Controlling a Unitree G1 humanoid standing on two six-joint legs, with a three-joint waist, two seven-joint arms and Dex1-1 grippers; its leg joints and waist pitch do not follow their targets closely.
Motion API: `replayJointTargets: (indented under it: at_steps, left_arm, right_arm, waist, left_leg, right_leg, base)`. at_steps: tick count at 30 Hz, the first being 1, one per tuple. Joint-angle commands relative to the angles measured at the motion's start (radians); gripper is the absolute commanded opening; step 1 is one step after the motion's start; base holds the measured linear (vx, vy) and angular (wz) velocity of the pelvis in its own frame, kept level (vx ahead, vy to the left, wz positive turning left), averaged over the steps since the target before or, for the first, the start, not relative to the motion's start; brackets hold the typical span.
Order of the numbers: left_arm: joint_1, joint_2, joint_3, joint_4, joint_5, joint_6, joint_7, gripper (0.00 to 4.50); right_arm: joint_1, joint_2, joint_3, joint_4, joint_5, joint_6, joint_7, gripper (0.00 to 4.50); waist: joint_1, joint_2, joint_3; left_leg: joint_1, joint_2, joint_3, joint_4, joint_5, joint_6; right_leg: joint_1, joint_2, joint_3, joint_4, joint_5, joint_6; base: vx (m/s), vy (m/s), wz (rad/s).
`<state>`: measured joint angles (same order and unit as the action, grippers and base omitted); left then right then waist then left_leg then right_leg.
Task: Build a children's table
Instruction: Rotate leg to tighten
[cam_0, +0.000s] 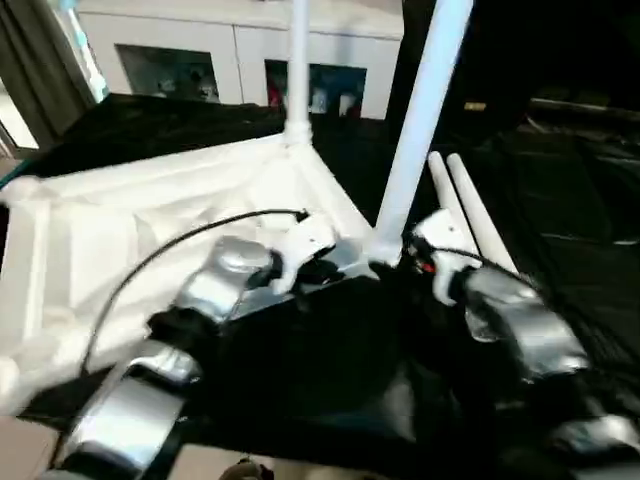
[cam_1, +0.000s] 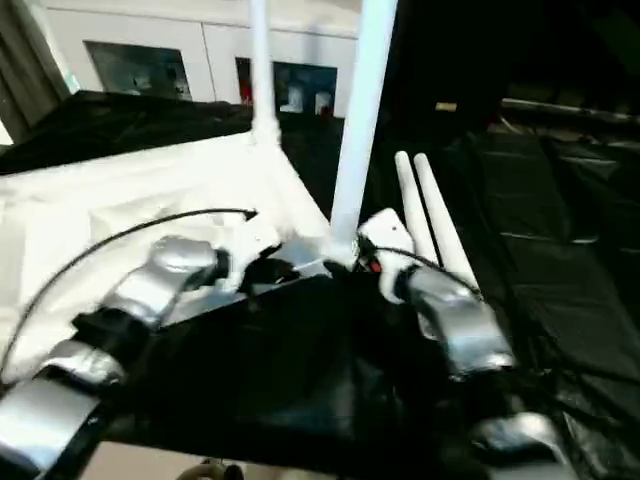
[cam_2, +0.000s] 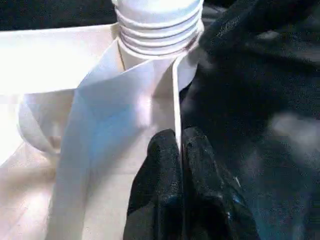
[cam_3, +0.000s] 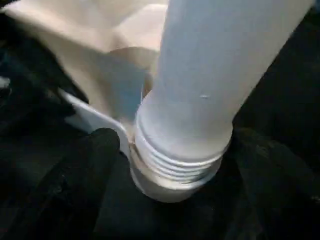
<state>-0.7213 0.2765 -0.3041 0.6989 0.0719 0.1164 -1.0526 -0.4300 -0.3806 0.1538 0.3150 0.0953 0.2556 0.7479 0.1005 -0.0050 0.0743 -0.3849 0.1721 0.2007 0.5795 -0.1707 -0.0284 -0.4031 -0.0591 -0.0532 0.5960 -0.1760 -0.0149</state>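
The white tabletop (cam_0: 130, 230) lies underside up on a black cloth. One leg (cam_0: 298, 60) stands in its far corner socket. Another leg (cam_0: 420, 120) stands tilted in the near right corner socket, its threaded end (cam_3: 175, 165) at the socket mouth. Two more legs (cam_0: 470, 210) lie side by side on the cloth to the right. My left gripper (cam_2: 179, 137) is shut on the tabletop's thin rim just beside that near corner. My right gripper (cam_3: 175, 192) is open, one black finger (cam_3: 75, 185) on each side of the tilted leg's base.
A white glass-door cabinet (cam_0: 240, 60) stands behind the work. The black cloth (cam_0: 330, 370) covers the surface in front and to the right. A black cable (cam_0: 150, 260) arcs over my left forearm. A grey curtain (cam_0: 40, 70) hangs at the far left.
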Motion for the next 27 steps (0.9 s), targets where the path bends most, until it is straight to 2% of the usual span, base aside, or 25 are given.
replayJointTargets:
  at_steps: [1,2,4,6,12,15,21,27]
  left_arm:
    - [0.028,0.011,-0.041,-0.035,-0.013,-0.013,-0.088,0.00]
    - [0.040,0.030,-0.048,-0.060,-0.020,-0.015,-0.130,0.00]
    - [0.054,0.057,-0.055,-0.089,-0.030,-0.014,-0.176,0.00]
    - [0.064,0.075,-0.053,-0.111,-0.037,-0.007,-0.205,0.00]
    - [0.074,0.095,-0.052,-0.135,-0.043,0.003,-0.232,0.00]
    - [0.076,0.098,-0.053,-0.142,-0.044,0.007,-0.233,0.00]
    - [0.076,0.096,-0.055,-0.148,-0.043,0.016,-0.235,0.00]
    - [0.079,0.097,-0.055,-0.156,-0.043,0.027,-0.236,0.00]
  right_arm:
    - [0.008,-0.023,0.014,-0.046,0.020,0.011,0.051,3.92]
    - [0.015,-0.044,0.016,-0.063,0.024,0.014,0.078,3.92]
    - [0.021,-0.067,0.017,-0.082,0.027,0.020,0.109,3.92]
    - [0.032,-0.093,0.023,-0.107,0.036,0.033,0.147,3.92]
    - [0.043,-0.110,0.035,-0.133,0.047,0.047,0.191,3.92]
    - [0.044,-0.104,0.030,-0.142,0.061,0.056,0.195,3.92]
    - [0.050,-0.098,0.034,-0.150,0.067,0.069,0.207,3.34]
    - [0.055,-0.096,0.038,-0.156,0.077,0.076,0.204,2.90]
  waist:
    - [0.006,-0.003,-0.080]
    - [0.010,-0.001,-0.081]
    - [0.016,0.003,-0.081]
    - [0.016,0.001,-0.079]
    - [0.017,-0.002,-0.072]
    - [0.017,-0.003,-0.073]
    - [0.018,-0.002,-0.076]
    - [0.018,-0.003,-0.076]
  left_leg:
    - [0.020,0.069,-0.031,-0.055,-0.109,0.085]
    - [0.022,0.071,-0.032,-0.056,-0.114,0.084]
    - [0.026,0.077,-0.030,-0.055,-0.124,0.079]
    - [0.025,0.075,-0.030,-0.056,-0.141,0.071]
    - [0.028,0.073,-0.032,-0.060,-0.206,0.032]
    - [0.027,0.072,-0.032,-0.059,-0.198,0.031]
    - [0.025,0.071,-0.032,-0.056,-0.165,0.041]
    - [0.025,0.070,-0.032,-0.055,-0.166,0.044]
  right_leg:
    - [0.050,-0.101,0.050,-0.051,-0.045,-0.261]
    - [0.052,-0.101,0.049,-0.050,-0.044,-0.263]
    - [0.048,-0.097,0.048,-0.044,-0.035,-0.270]
    - [0.048,-0.099,0.048,-0.046,-0.047,-0.273]
    - [0.046,-0.104,0.051,-0.061,-0.185,-0.241]
    - [0.046,-0.104,0.052,-0.060,-0.187,-0.233]
    - [0.048,-0.101,0.050,-0.053,-0.138,-0.243]
    - [0.049,-0.101,0.049,-0.053,-0.138,-0.245]
  base:
    - [0.000,0.000,0.00]
    - [0.000,0.000,0.00]
    - [0.000,0.000,0.00]
    - [0.000,0.000,0.00]
    - [0.000,0.000,0.00]
    - [0.000,0.000,0.00]
    - [0.000,0.000,0.00]
    - [0.000,0.000,0.00]
